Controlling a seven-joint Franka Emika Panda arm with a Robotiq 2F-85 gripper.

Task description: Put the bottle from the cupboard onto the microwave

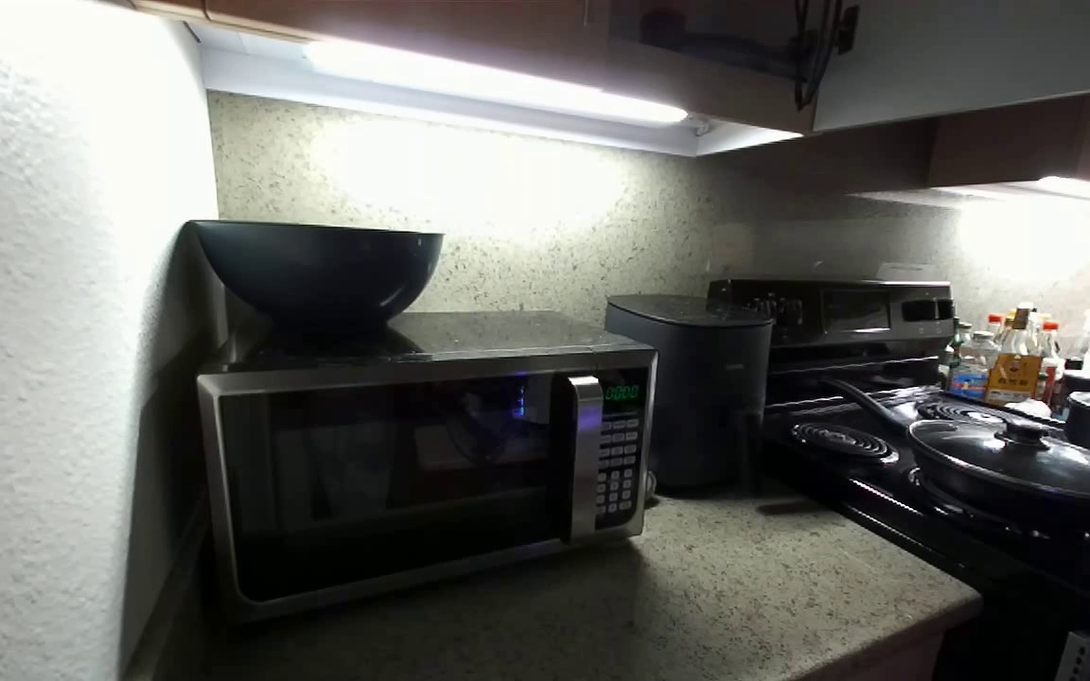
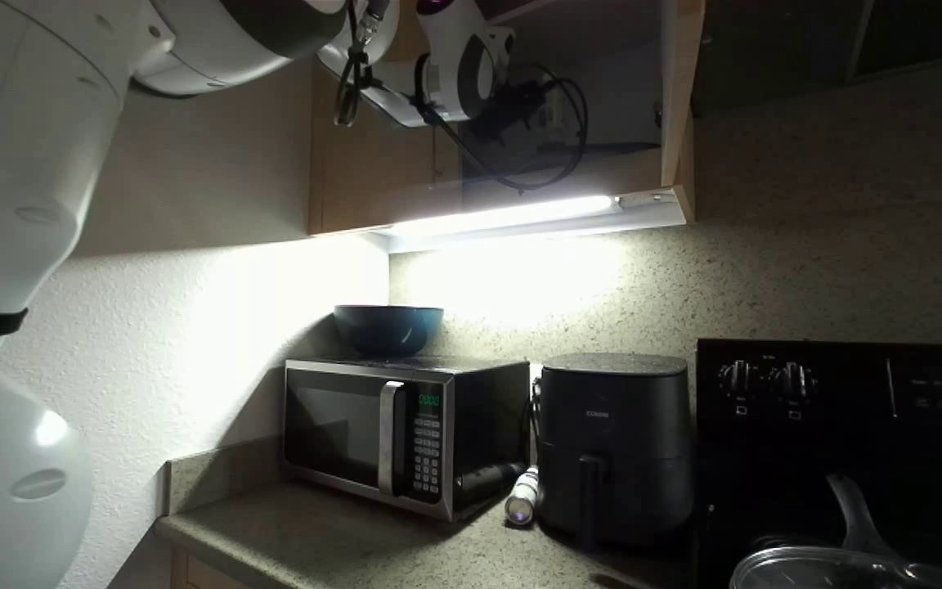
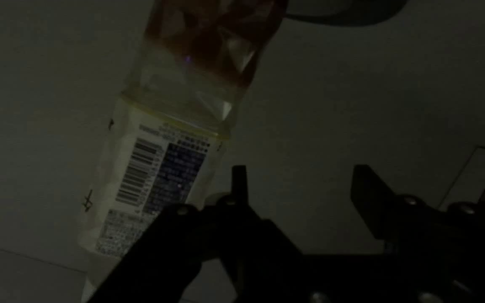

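Note:
The microwave stands on the counter and also shows in an exterior view. The cupboard above it is open, with a light strip underneath; its lower edge also shows in an exterior view. My gripper is at the cupboard's dim opening. In the dark wrist view my gripper is open, with nothing between its fingers. What appears to be the bottle, with clear walls, reddish-brown contents and a pale barcode label, is left of the left finger, which partly covers its lower end. A pale shape beside the gripper is too dim to identify.
A dark bowl sits on the microwave's back left. A black air fryer stands right of it, with a pale cylinder lying between. The open cupboard door and hanging cables are near the gripper. A lidded pan is on the stove.

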